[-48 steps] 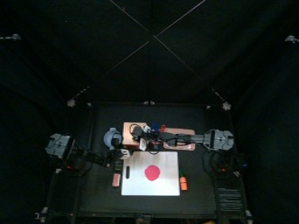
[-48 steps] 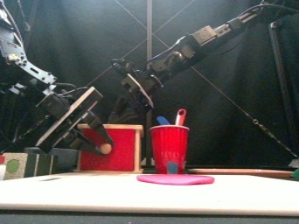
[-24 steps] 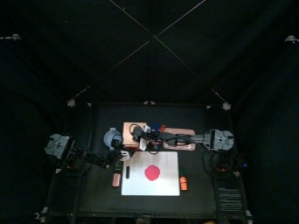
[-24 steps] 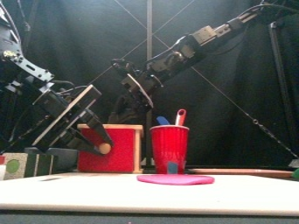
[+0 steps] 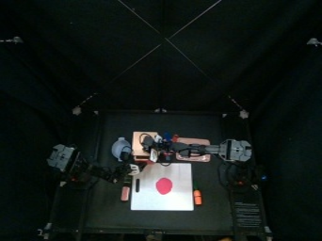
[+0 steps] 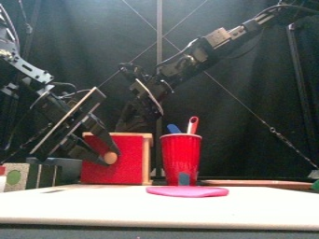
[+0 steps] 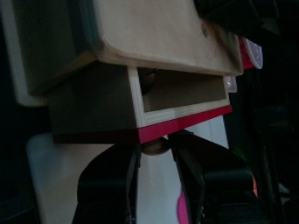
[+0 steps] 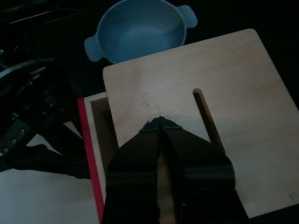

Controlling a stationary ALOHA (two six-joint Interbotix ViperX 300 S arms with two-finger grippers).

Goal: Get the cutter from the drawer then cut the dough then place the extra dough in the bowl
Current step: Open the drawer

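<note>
The pale wooden box point(image 8: 198, 92) stands at the back of the table behind the white cutting board point(image 5: 176, 176). Its red drawer front point(image 7: 176, 128) is pulled out a little, and the cavity behind it is dark. My left gripper point(image 7: 152, 150) is shut on the drawer's knob, seen in the front view at the red front point(image 6: 125, 161). My right gripper point(image 8: 163, 129) is shut, its tips pressed on the box's top. A flat red dough disc point(image 5: 163, 185) lies on the board. The blue-grey bowl point(image 8: 138, 31) sits beside the box. The cutter is hidden.
A red cup point(image 6: 181, 157) with a blue and a red toy knife stands by the box, right behind the dough point(image 6: 187, 191). A small pink and dark toy lies at the board's left point(image 5: 124, 193) edge, an orange one at its right point(image 5: 197, 197). A green toy point(image 6: 13, 175) sits at the far left.
My left arm has drawn slightly toward the front, bringing the red drawer front out a little. The right gripper stays pressed on the box.
</note>
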